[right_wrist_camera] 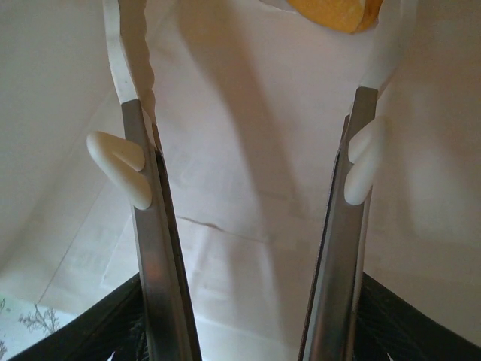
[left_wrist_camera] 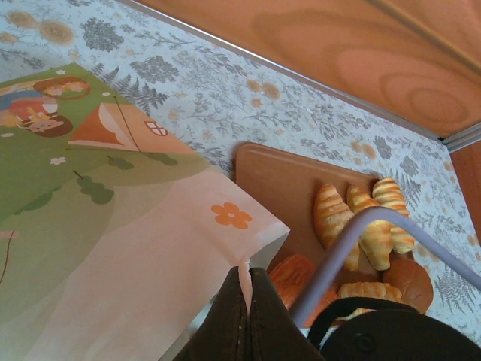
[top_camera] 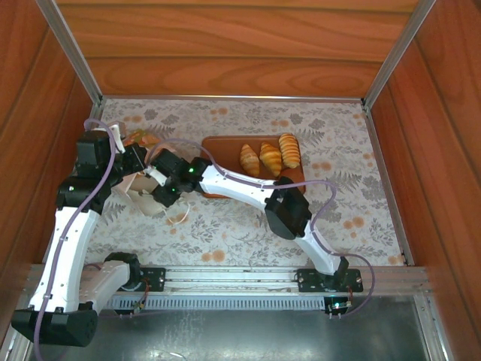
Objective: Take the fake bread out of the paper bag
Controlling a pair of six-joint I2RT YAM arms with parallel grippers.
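Status: mostly done, by my read.

- Board sits mid-table. The left wrist view has about six bread pieces on it: three croissants side by side, a round bun, a ridged piece and a darker one nearest the bag. From the top view I only count three, as my right arm crosses over the rest.
- Bag is on the table just left of the board, tipped over with its mouth toward the board.
- Left fingers are together, pinching the bag's rim and holding the mouth up.
- Right fingers are apart with nothing between them, deep inside the bag with white paper all round.
- One yellow-orange bit of bread shows at the far end of the bag, just past the fingertips and not touched.

Left to do, as I judge it: push in a little, close on that piece, pull out and drop it on the board. I can't tell if anything else hides further in. Risk: catching the paper along with the bread.
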